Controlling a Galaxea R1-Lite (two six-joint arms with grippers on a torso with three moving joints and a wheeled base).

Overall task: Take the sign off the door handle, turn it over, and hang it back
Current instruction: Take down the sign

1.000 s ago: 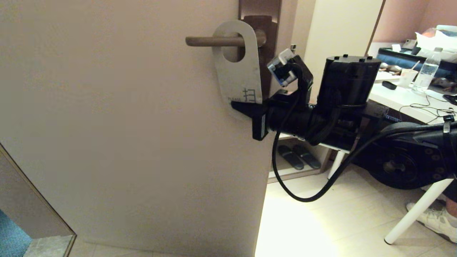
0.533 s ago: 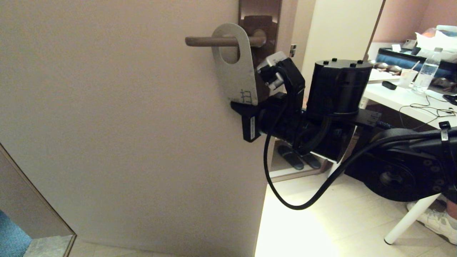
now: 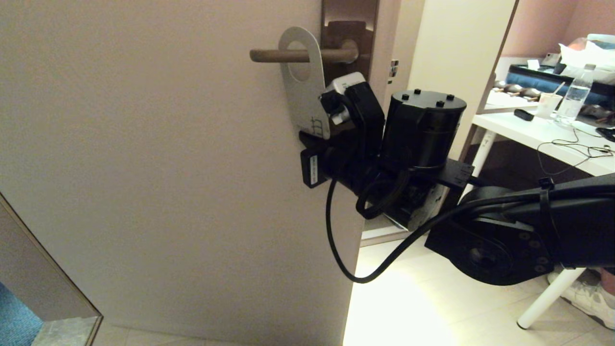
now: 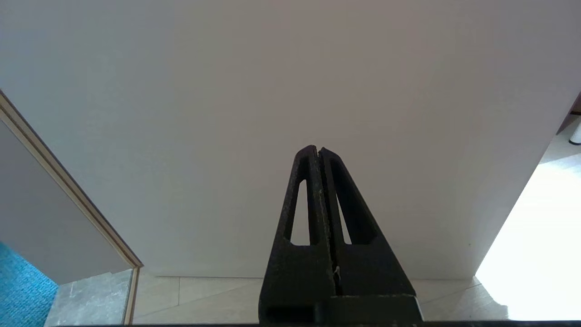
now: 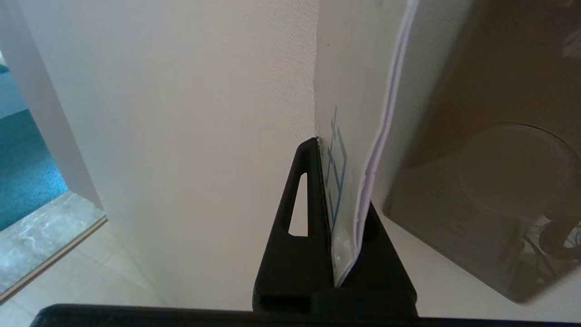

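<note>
Fingers (image 5: 313, 190) of your right gripper (image 3: 312, 139) clench the sign (image 3: 302, 81); its hole may snag the door handle (image 3: 288, 55) tip.

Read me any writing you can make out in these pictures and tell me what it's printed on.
"扫": one large blue-grey Chinese character, partly hidden, low on the off-white face of the sign, just above the right gripper, whose jaws are shut on the card's bottom edge.
The label on the water bottle on the white desk: too small to read.
Door handle, its plate and the door: no text visible.
</note>
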